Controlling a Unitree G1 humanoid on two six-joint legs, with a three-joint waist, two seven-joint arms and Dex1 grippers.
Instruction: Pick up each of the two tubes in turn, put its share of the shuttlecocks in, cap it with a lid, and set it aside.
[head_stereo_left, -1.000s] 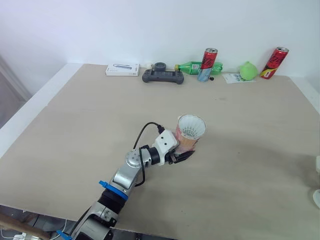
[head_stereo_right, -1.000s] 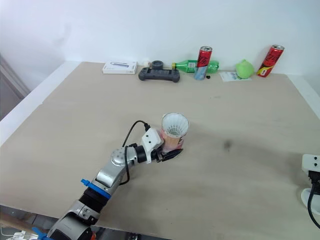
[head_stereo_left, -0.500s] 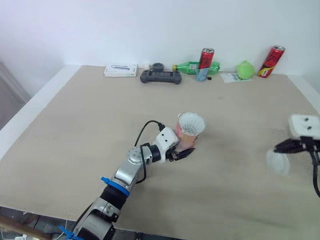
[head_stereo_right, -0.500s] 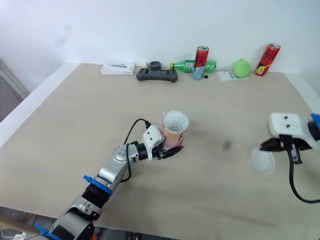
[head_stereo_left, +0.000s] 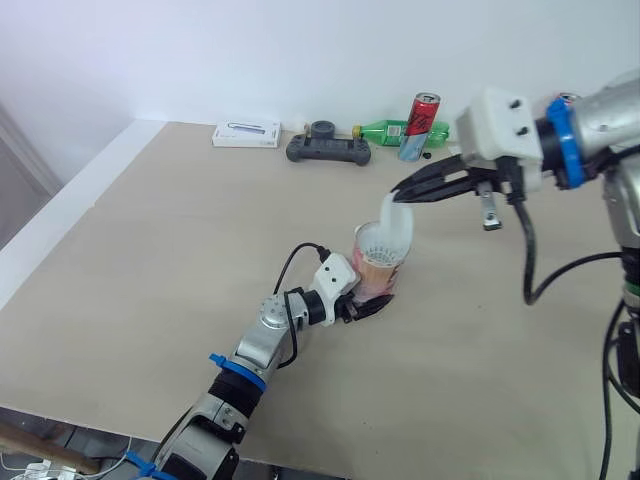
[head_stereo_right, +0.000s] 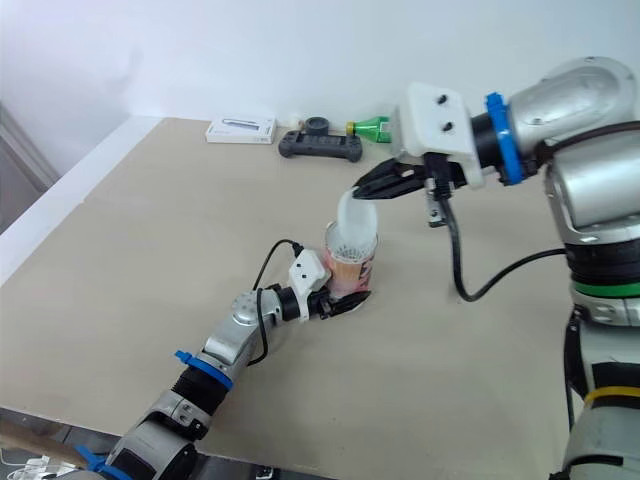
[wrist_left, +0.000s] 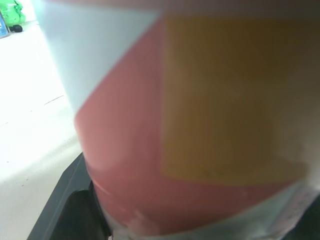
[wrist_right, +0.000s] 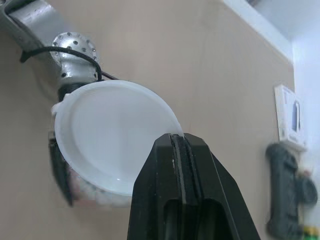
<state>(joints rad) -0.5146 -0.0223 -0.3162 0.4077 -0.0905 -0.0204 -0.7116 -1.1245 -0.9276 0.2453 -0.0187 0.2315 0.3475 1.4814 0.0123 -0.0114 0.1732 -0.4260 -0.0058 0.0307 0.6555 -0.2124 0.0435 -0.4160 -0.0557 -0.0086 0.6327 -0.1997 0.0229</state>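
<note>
A pink and orange cardboard tube (head_stereo_left: 378, 275) stands upright at the middle of a beige table (head_stereo_left: 150, 250). The left gripper (head_stereo_left: 368, 308) is clamped around its base from seven o'clock. White feathered shuttlecocks (head_stereo_left: 376, 243) show inside its open mouth. The right gripper (head_stereo_left: 398, 190), reaching in from two o'clock, pinches the rim of a round translucent white plastic lid (wrist_right: 112, 140), which is tilted just above the mouth and not seated. This tube looks filled. Capping is under way, and setting it aside remains. Whether the other tube is done cannot be told.
</note>
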